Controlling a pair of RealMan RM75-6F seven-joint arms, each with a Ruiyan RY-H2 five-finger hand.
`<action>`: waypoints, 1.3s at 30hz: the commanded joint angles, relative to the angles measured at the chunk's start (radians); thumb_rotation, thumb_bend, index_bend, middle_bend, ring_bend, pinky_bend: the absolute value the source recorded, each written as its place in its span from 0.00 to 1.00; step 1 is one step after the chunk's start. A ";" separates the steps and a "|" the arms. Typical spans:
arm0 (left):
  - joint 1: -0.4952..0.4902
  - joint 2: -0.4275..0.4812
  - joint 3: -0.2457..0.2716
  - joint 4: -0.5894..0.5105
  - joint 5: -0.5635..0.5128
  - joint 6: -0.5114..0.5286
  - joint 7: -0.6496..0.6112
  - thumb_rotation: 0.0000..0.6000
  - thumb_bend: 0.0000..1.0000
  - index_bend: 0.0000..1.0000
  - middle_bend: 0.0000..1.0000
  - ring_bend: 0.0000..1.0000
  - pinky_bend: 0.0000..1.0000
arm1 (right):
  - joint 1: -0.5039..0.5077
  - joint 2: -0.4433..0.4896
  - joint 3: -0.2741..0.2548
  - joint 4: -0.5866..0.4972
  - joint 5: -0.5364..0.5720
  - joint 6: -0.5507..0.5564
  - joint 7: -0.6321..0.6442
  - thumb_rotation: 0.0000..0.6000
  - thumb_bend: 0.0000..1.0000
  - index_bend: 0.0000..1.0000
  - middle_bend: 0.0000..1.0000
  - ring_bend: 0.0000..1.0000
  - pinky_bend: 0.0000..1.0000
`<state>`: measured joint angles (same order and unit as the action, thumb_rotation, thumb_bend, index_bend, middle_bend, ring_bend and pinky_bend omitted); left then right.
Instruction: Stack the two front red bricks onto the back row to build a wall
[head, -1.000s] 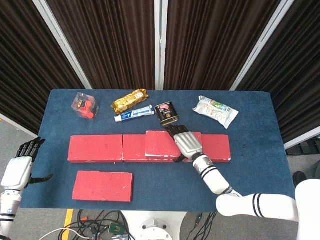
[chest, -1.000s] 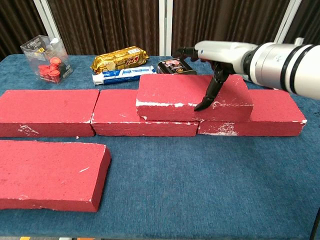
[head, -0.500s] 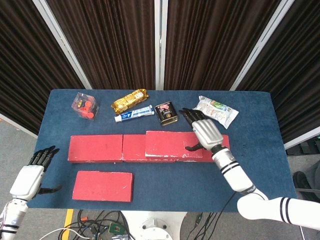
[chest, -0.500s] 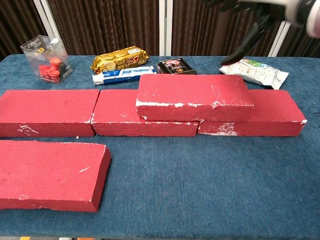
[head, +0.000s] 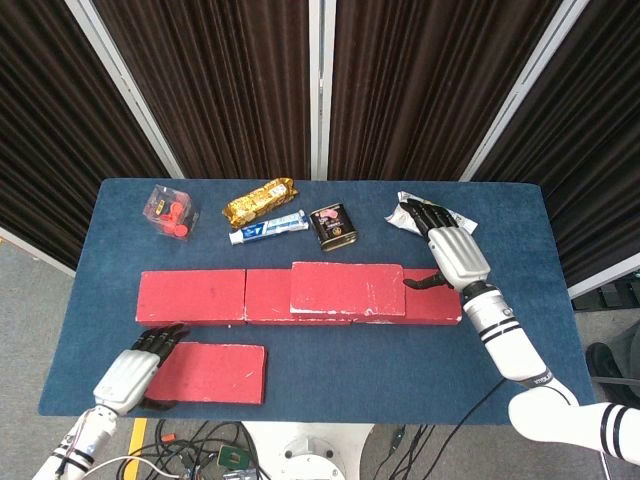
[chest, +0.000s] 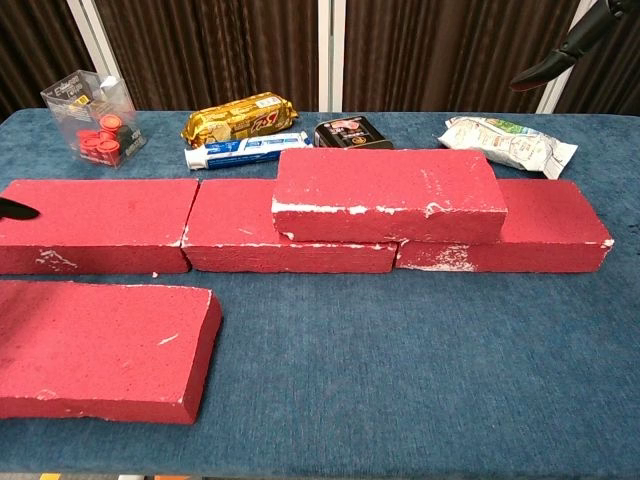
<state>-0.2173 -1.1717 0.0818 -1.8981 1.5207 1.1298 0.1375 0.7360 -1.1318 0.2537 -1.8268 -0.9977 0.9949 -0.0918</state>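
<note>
While both hands (head: 128, 374) (head: 455, 255) hover empty (fingers spread), the front brick (head: 206, 372) lies lengthwise left-to-right.

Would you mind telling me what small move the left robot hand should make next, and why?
Probably close onto the front brick: the left robot hand sits open at its left end, and that brick still lies on the table while one stacked brick already tops the back row.

Right hand (head: 452, 255): silver-grey back plate, black fingers (head: 420, 212), black thumb. Wrist: white with black rings. Forearm white, glossy, rounded, black bands near elbow at 5 o'clock. Left hand (head: 130, 373): same silver-grey back, black fingers; white wrist, black ring.
</note>
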 joint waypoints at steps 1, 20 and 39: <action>-0.015 -0.026 0.003 0.001 -0.022 -0.028 0.021 1.00 0.06 0.06 0.00 0.00 0.02 | -0.005 0.006 0.001 0.002 -0.007 -0.004 0.009 1.00 0.00 0.00 0.00 0.00 0.00; -0.088 -0.142 -0.018 0.023 -0.116 -0.116 0.061 1.00 0.06 0.05 0.00 0.00 0.00 | -0.027 0.006 -0.007 0.030 -0.033 -0.034 0.051 1.00 0.00 0.00 0.00 0.00 0.00; -0.123 -0.202 -0.018 0.074 -0.250 -0.130 0.191 1.00 0.06 0.04 0.00 0.00 0.00 | -0.046 0.001 -0.009 0.068 -0.053 -0.051 0.094 1.00 0.00 0.00 0.00 0.00 0.00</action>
<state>-0.3395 -1.3718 0.0646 -1.8261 1.2724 0.9985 0.3268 0.6898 -1.1310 0.2447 -1.7585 -1.0506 0.9435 0.0016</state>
